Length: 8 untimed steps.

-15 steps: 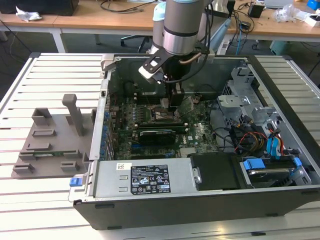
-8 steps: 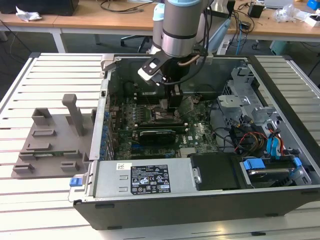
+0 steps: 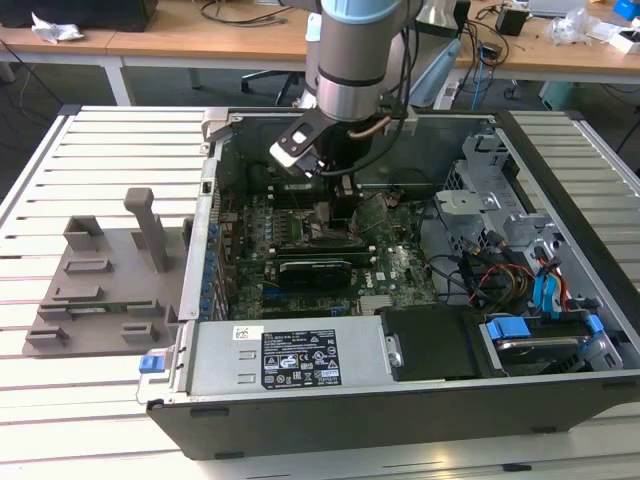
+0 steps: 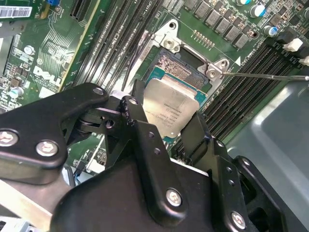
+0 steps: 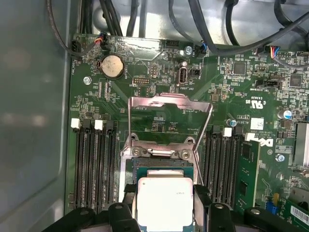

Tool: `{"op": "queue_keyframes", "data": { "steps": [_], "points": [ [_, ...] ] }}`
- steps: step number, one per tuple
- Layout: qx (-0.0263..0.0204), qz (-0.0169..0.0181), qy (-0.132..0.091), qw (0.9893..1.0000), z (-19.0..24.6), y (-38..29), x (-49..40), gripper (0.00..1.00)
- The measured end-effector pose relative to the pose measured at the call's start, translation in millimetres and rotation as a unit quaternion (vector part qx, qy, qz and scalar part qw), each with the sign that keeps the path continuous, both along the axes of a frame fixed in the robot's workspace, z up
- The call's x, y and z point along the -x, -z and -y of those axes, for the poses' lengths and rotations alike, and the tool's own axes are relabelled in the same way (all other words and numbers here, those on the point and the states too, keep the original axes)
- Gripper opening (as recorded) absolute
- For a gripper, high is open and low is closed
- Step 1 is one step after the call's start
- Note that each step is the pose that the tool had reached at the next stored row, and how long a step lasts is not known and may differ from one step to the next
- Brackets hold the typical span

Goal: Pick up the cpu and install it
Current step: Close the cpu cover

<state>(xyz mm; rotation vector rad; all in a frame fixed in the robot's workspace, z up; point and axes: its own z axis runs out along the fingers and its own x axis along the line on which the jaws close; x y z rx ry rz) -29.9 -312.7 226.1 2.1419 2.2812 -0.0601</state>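
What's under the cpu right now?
The open socket, its contact field showing past one edge of the cpu that the claw grips. The remainder of the socket is covered by the cpu.

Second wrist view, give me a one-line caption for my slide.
Gripper clamps the cpu by two opposite edges at the open socket on the green motherboard.

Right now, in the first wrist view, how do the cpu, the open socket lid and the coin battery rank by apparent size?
Largest: the open socket lid.
Next: the cpu, but it sits nearer the camera, so that order is unsure.
Smallest: the coin battery.
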Motion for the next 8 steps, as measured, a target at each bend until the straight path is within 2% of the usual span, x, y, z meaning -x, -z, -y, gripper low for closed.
{"op": "queue_keyframes", "data": {
  "steps": [8],
  "points": [
    [0.0000,0.0000,0.000,1.0000,0.0,3.9,0.6,0.55]
  ]
}}
